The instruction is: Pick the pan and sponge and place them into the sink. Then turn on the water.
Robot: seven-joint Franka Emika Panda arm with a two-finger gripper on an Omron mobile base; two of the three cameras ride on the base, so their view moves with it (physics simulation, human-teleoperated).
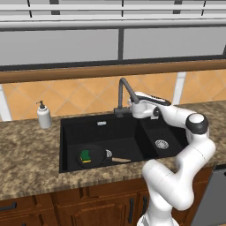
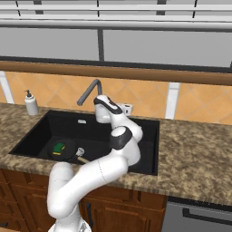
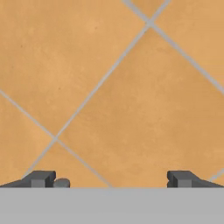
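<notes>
Beside the white arm, the faucet [image 1: 125, 92] base is visible; jaws apart, facing orange tiles [image 3: 109, 87].

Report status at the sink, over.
Tool open, empty, facing orange tile wall by faucet. Pan in sink left basin, sponge on it. No water running. Nothing blocking.

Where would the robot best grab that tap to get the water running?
Probably the short handle at the faucet's base, behind the sink, rather than the tall angled spout. It juts out low, so coming level from the front suits it. The gripper is open, facing the orange tiles. Pan and sponge already lie in the left basin.
</notes>
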